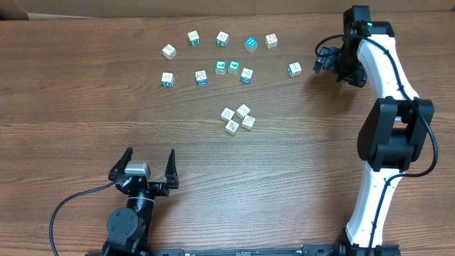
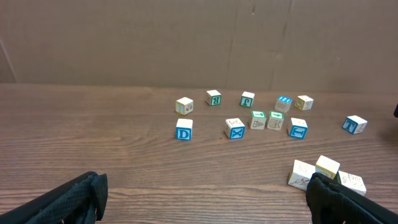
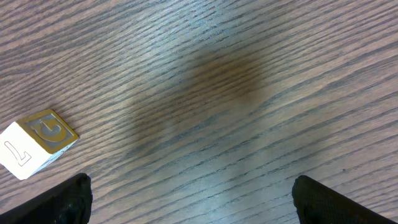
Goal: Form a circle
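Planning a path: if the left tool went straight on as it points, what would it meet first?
Likely the small whitish cube with a blue D face, just off centre; depth unclear.

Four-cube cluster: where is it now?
In the overhead view, the four-cube cluster sits near frame centre, just below the loose row of cubes and apart from it.

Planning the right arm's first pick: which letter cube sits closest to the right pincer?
The lone cube at the far right of the scatter, next to the right pincer; the other cubes all lie farther left.
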